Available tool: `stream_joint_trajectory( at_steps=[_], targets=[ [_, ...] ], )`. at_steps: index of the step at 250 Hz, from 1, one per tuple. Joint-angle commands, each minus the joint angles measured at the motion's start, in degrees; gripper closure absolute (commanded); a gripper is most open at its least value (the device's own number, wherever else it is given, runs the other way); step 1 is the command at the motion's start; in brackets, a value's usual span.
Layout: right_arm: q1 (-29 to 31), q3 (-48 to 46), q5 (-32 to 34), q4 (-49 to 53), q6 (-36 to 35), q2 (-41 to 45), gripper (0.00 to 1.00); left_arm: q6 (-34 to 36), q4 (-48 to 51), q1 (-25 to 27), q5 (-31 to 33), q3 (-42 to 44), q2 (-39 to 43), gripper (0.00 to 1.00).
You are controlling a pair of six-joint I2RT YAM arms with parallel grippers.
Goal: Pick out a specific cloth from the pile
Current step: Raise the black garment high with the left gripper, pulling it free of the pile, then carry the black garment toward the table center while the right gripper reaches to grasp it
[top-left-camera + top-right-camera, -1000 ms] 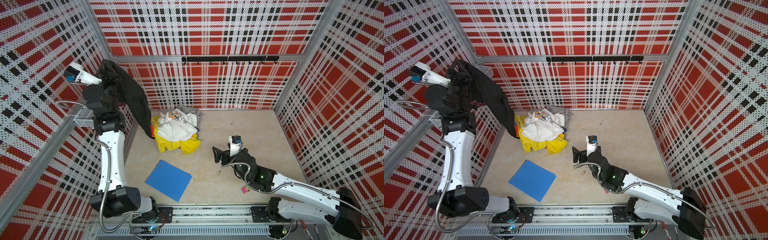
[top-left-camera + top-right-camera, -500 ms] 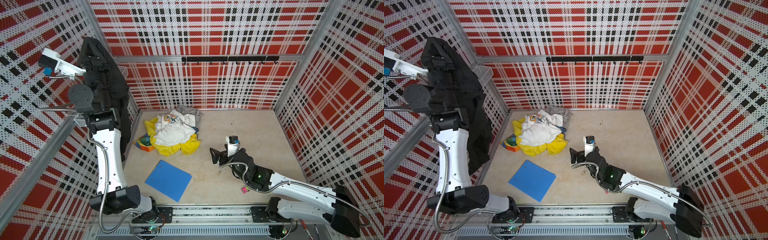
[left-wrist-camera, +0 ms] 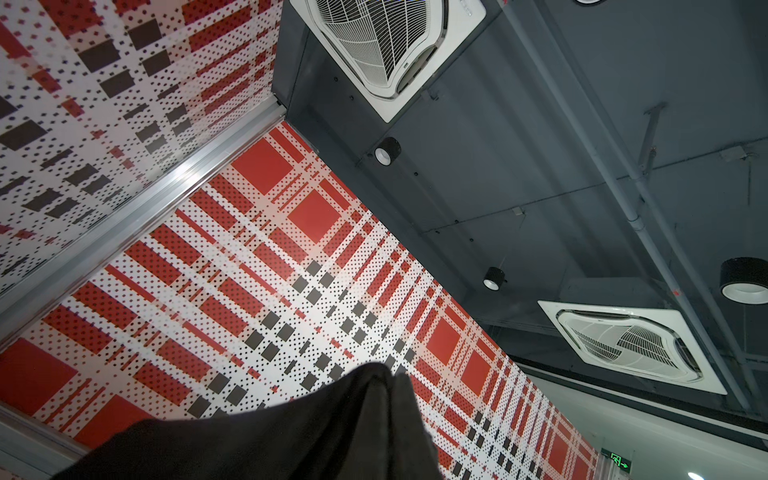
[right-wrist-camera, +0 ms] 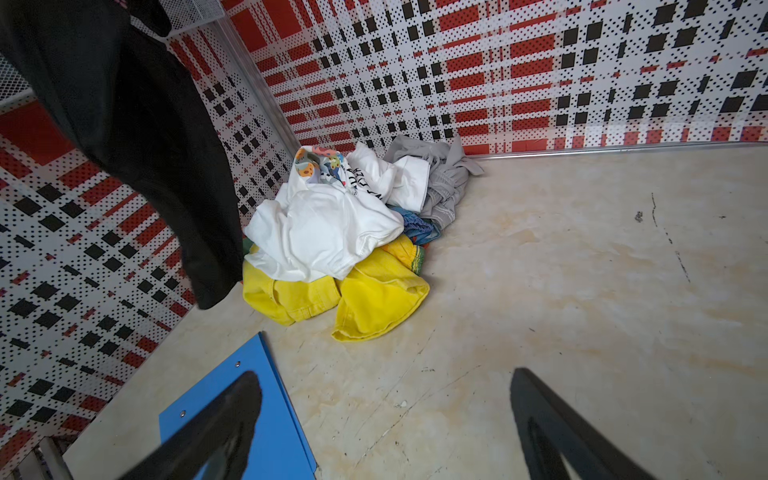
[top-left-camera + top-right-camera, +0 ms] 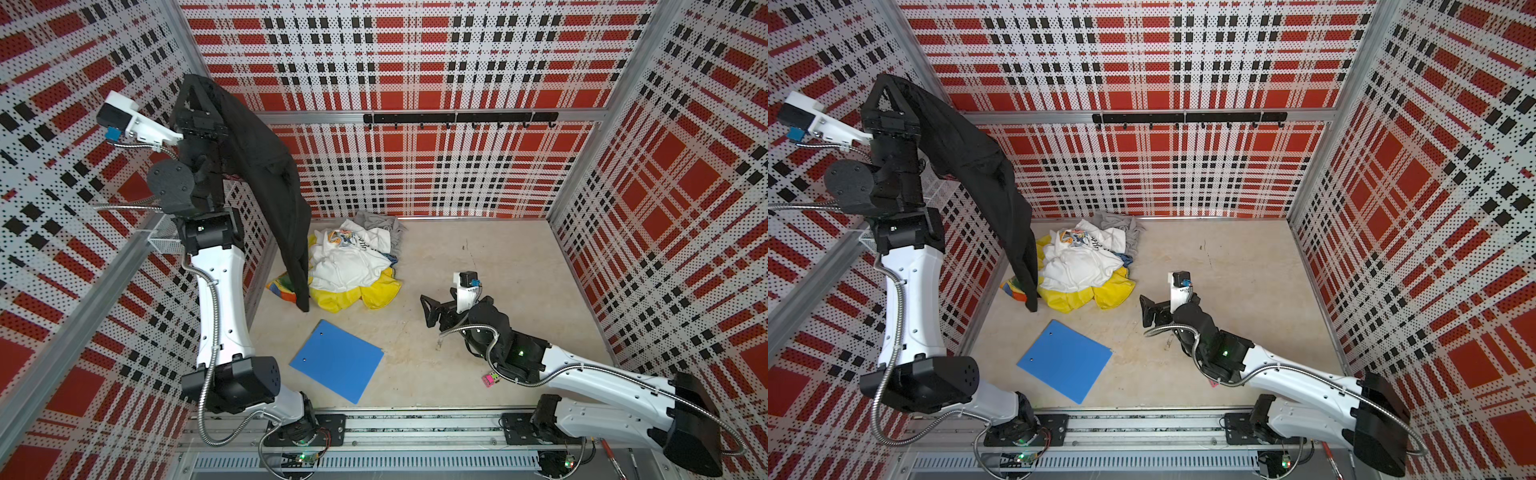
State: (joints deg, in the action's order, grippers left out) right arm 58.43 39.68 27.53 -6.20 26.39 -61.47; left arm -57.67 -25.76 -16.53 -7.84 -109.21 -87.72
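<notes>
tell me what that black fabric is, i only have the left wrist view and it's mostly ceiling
observer: the left gripper, raised high, is shut on the cloth, a black garment hanging down.
operator: is it out of the pile
observer: its lower end hangs at the left edge of the pile; i cannot tell if they touch.
operator: and the right arm
observer: the right gripper is open and empty, low, right of the pile.

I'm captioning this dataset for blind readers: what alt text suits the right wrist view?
A black cloth hangs in the air next to a pile of white, yellow and grey garments in the corner of the plaid walls. A blue folder lies on the beige floor, partly hidden by the open right tool.
</notes>
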Motion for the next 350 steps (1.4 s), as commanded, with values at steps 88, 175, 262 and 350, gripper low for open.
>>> stream_joint_trajectory(
  at_steps=[88, 175, 262, 350],
  targets=[
    [0.19, 0.08, 0.55, -1.71, 0.3, 0.57, 0.0, -1.85, -3.66, 2.78, -3.17, -11.04, -4.94, 0.97],
    [0.23, -0.62, 1.11, -1.36, 0.28, 1.79, 0.0, -6.65, -5.97, 5.99, -2.93, -16.98, -9.83, 0.98],
    [0.2, -2.46, 3.47, -2.04, 3.07, 3.35, 0.0, -5.17, -5.5, 15.38, -0.42, -23.27, -14.9, 0.98],
    [0.21, -4.25, 7.53, -1.92, 5.67, 5.01, 0.0, -1.43, -2.94, 27.74, 2.78, -31.53, -20.56, 1.0]
  ],
)
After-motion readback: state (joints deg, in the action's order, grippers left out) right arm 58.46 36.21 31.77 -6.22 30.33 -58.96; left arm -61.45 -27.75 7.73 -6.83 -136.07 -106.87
